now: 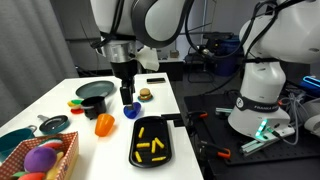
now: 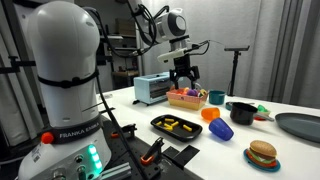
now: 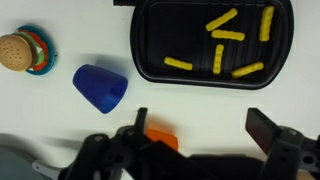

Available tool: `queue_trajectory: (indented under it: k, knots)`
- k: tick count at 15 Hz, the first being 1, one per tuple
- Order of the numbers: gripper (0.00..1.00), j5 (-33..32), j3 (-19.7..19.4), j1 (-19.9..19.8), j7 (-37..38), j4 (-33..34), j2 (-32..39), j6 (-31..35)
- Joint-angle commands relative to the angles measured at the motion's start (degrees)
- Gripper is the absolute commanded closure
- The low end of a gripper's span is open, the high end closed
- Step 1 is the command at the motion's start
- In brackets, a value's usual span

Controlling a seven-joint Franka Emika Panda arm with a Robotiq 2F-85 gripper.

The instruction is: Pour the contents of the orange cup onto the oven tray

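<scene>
**Yellow pieces lie on the tray, orange cup lies on the table**

Nearest to the wrist camera is the end effector [image 3: 205, 130] itself, with its two dark fingers [image 3: 268, 128] standing apart and nothing between them. Just at 7 o'clock of its middle, a part of the orange cup [image 3: 160, 134] shows behind the left finger. In an exterior view the orange cup [image 1: 103, 124] lies tipped on its side on the white table [image 1: 60, 100], at 9 o'clock of the oven tray [image 1: 151, 141] and apart from it. The end effector hangs above the table, not touching the cup.

The oven tray [image 3: 212, 40] is at 12 o'clock in the wrist view. The contents [image 3: 222, 35], several yellow sticks, lie scattered inside it.

The blue cup [image 3: 100, 87] lies on its side at 9 o'clock of the tray. Farther at 9 o'clock is a toy burger [image 3: 14, 51] on a small teal plate.
</scene>
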Motion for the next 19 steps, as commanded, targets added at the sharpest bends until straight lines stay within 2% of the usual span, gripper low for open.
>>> queue_trajectory:
  k: [1, 2, 19]
  knots:
    - [0.00, 1.1, 0.3, -1.8, -1.3, -3.6, -5.4, -0.6]
    - [0.00, 0.4, 1.0, -1.6, -0.3, -1.1, -1.7, -0.1]
    - [0.00, 0.5, 1.0, -2.1, -0.4, -2.4, -3.3, -0.1]
